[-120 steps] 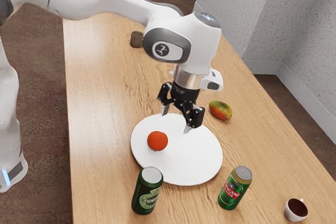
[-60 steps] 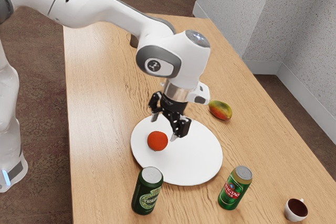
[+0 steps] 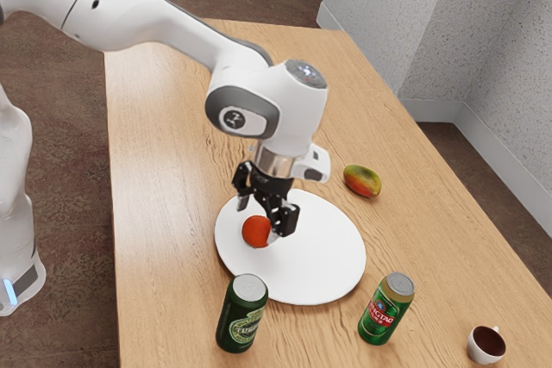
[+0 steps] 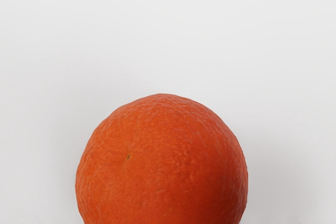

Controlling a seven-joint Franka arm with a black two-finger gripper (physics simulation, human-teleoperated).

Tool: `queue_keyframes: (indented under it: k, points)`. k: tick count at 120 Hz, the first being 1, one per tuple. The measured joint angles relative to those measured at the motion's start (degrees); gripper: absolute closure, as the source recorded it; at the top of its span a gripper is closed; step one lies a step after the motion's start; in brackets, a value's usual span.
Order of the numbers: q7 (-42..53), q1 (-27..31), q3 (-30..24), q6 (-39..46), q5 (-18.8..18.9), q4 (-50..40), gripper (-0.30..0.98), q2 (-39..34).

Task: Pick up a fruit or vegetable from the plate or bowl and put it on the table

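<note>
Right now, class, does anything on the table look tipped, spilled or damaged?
Nothing stands out. The dark green can, the red-labelled can and the cup stand upright. The orange on the plate shows no damage, and no spill is visible on the table.

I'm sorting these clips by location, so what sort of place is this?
Some indoor room, possibly a dining or break room: there's a wooden table set with a white plate, near a pale speckled wall.
</note>
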Motion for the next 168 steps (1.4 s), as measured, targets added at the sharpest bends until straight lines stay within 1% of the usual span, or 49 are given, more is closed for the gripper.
queue_keyframes:
  k: [80,148,168]
  points:
    - [0.21,-0.63,0.0,3.52,-0.21,-3.26,0.0,0.19]
    - [0.56,-0.62,0.04,4.04,0.65,-1.75,0.0,2.16]
    - [0.7,-0.52,0.9,4.03,0.75,-1.82,0.0,2.21]
